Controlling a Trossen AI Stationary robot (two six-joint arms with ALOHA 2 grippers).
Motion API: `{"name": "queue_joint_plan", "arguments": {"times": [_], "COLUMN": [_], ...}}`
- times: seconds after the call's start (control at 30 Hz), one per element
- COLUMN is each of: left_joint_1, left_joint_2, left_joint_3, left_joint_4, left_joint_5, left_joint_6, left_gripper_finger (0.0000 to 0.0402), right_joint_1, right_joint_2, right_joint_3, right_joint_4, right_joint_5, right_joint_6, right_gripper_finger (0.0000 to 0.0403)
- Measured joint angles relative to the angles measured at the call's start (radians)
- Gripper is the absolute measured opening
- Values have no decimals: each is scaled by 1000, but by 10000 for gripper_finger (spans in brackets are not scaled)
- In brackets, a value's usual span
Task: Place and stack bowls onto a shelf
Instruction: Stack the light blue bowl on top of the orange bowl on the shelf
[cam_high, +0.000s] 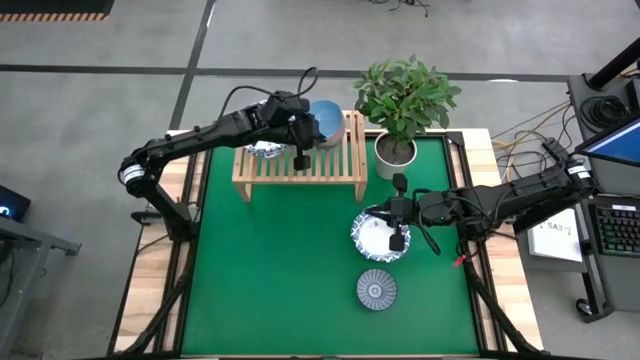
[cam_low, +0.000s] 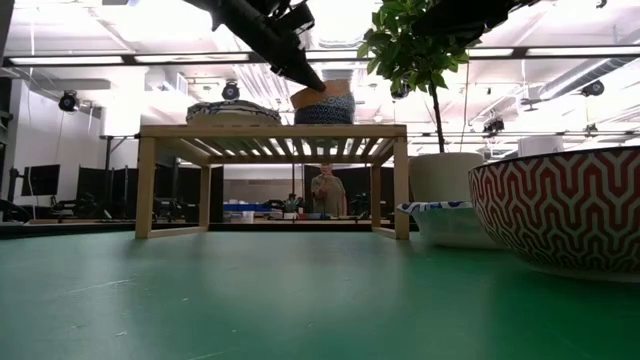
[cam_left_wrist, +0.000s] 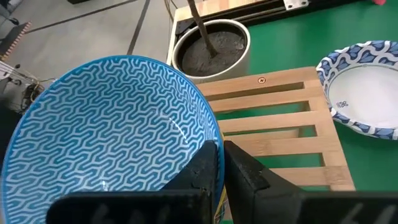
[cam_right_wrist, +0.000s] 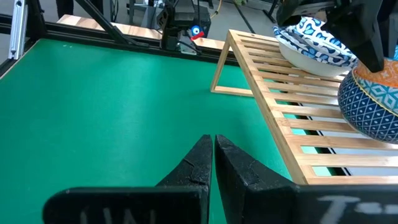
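My left gripper (cam_left_wrist: 221, 163) reaches over the light-wood shelf (cam_high: 300, 168) and is shut on the light-blue zigzag bowl (cam_high: 326, 122) at the shelf's far right corner. That bowl sits in a dark-blue patterned bowl (cam_low: 325, 112) on the slats. A white bowl with a blue rim (cam_high: 265, 150) rests on the shelf's left part. My right gripper (cam_right_wrist: 214, 160) is shut and hovers over another white blue-rimmed bowl (cam_high: 378, 238) on the green table. A grey-blue patterned bowl (cam_high: 377, 289) stands nearer the near edge. My left gripper holds the light-blue bowl by its rim (cam_left_wrist: 211, 140), on the side toward the table's near edge. One finger (cam_left_wrist: 202, 167) is inside the bowl and one finger (cam_left_wrist: 245, 171) outside. The fingers slant down from the left. The bowl sits nested in the dark-blue bowl on the shelf.
A white plant pot (cam_high: 396, 150) with a leafy plant stands just right of the shelf, close to the held bowl. In the low view a red-patterned bowl wall (cam_low: 570, 205) shows at the right. Bare green mat (cam_high: 270, 270) lies left of the two table bowls.
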Motion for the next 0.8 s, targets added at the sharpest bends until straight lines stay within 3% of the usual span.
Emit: {"name": "queue_joint_plan", "arguments": {"times": [0.4, 0.8], "left_joint_1": [-1, -1], "left_joint_2": [14, 16], "left_joint_3": [0, 0], "left_joint_4": [25, 9], "left_joint_5": [20, 19], "left_joint_6": [-18, -66], "left_gripper_finger": [8, 76], "right_joint_1": [0, 0], "right_joint_2": [0, 0], "right_joint_3": [0, 0], "right_joint_4": [1, 19], "right_joint_5": [0, 1], "right_joint_6": [0, 0], "right_gripper_finger": [9, 9]}}
